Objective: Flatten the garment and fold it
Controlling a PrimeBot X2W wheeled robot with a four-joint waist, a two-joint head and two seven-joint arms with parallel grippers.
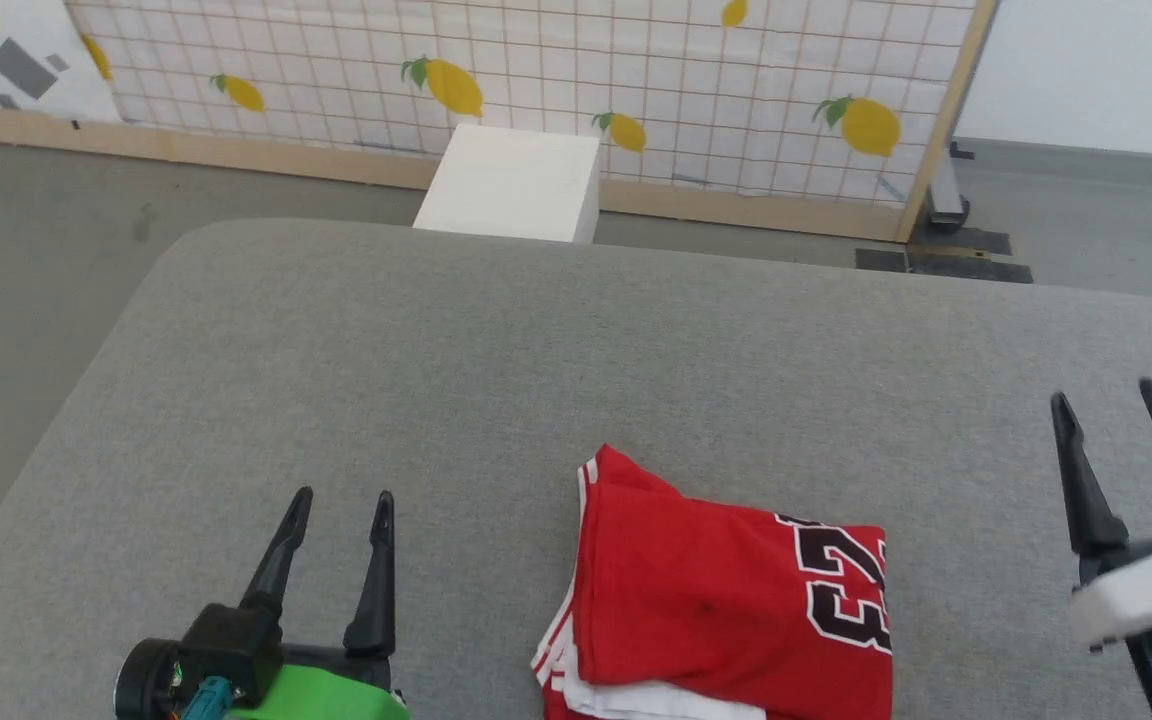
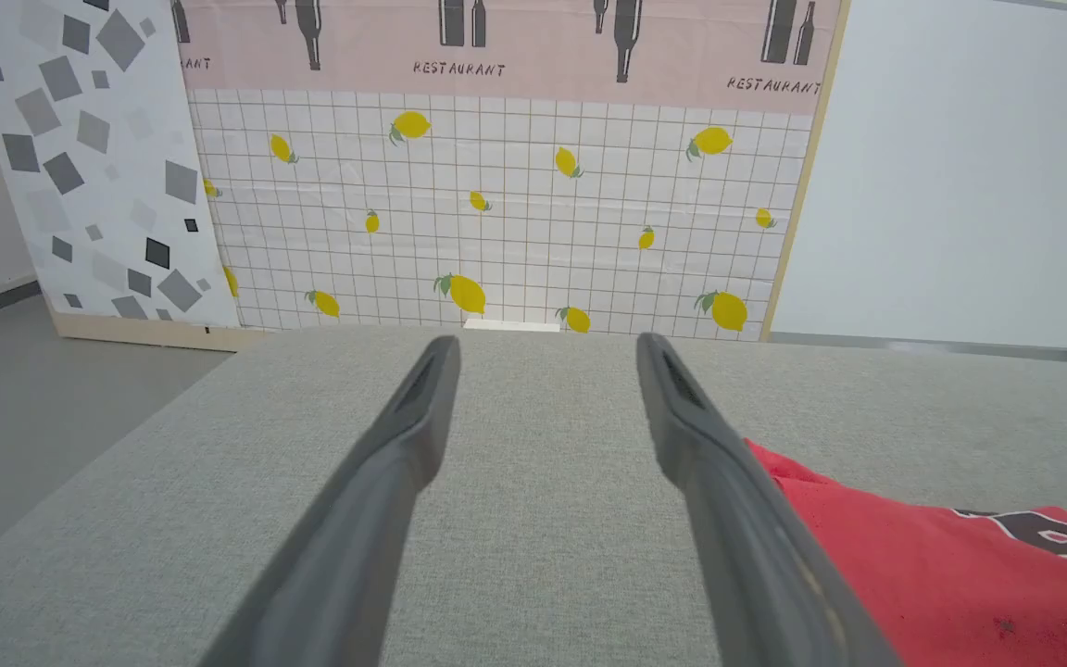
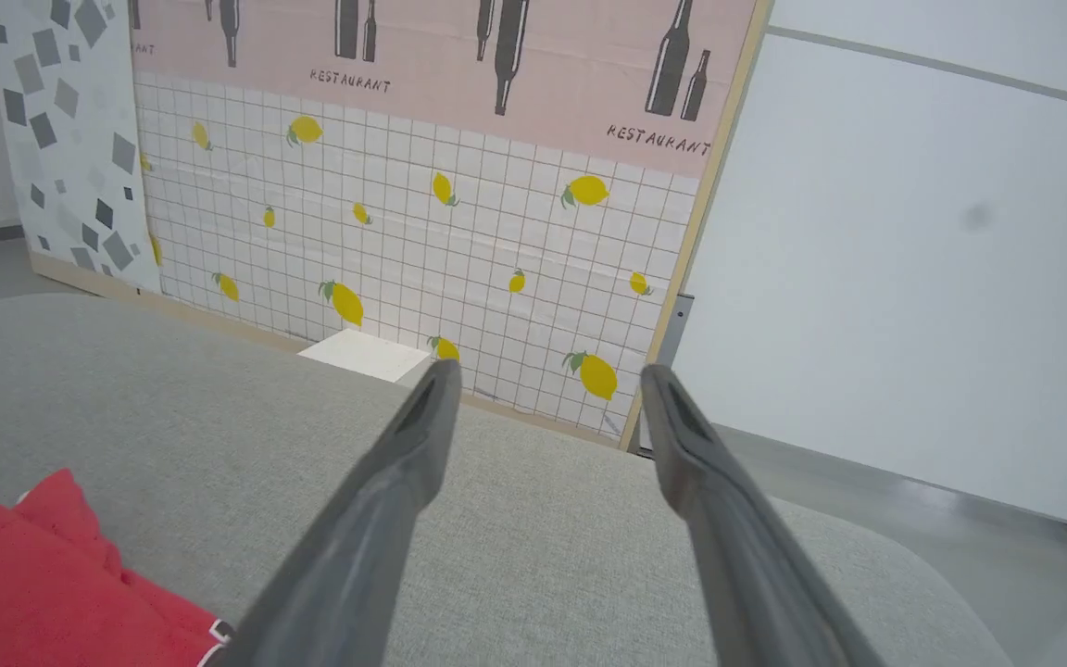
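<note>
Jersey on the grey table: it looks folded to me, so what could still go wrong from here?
1. The jersey looks loosely folded: a corner pokes out at the back and white layers stick out at the front, so it may spring open.
2. The left tool and right tool stand open on either side of it; one swinging inward could snag and drag the cloth.

The table (image 1: 456, 380) is covered in grey woven cloth, with a rounded far-left corner, and its flat top runs out of view at the near and right sides. On it lies the garment (image 1: 716, 600), a red folded bundle close to the near edge, a little right of the middle. It has red-white striped trim down its left side, a white layer under its near edge and a black, white-edged 23 at its right end.
</note>
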